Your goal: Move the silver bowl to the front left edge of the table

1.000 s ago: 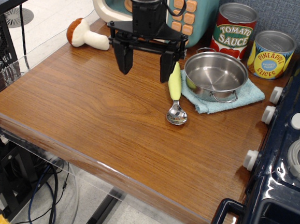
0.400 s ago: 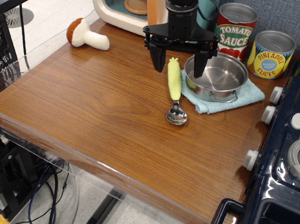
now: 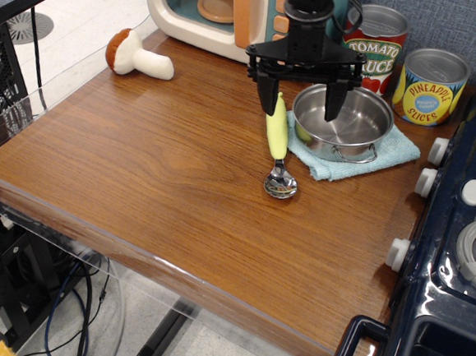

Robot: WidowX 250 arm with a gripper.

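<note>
The silver bowl (image 3: 350,121) stands upright on a light blue cloth (image 3: 389,149) at the back right of the wooden table (image 3: 155,188). It is shiny, with small wire loop handles. My gripper (image 3: 301,105) is open and hangs over the bowl's left rim. One black finger (image 3: 333,99) is above the inside of the bowl. The other finger (image 3: 268,94) is outside it, over the spoon's handle. The gripper holds nothing.
A metal spoon with a yellow-green handle (image 3: 278,148) lies just left of the bowl. A tomato sauce can (image 3: 376,45) and a pineapple can (image 3: 431,86) stand behind it. A toy microwave (image 3: 210,11), a toy mushroom (image 3: 132,54) and a dark blue toy stove (image 3: 455,245) are around.
My gripper has moved to the right, from left of the spoon to above the bowl's left rim, staying open. The bowl and spoon have not moved.
</note>
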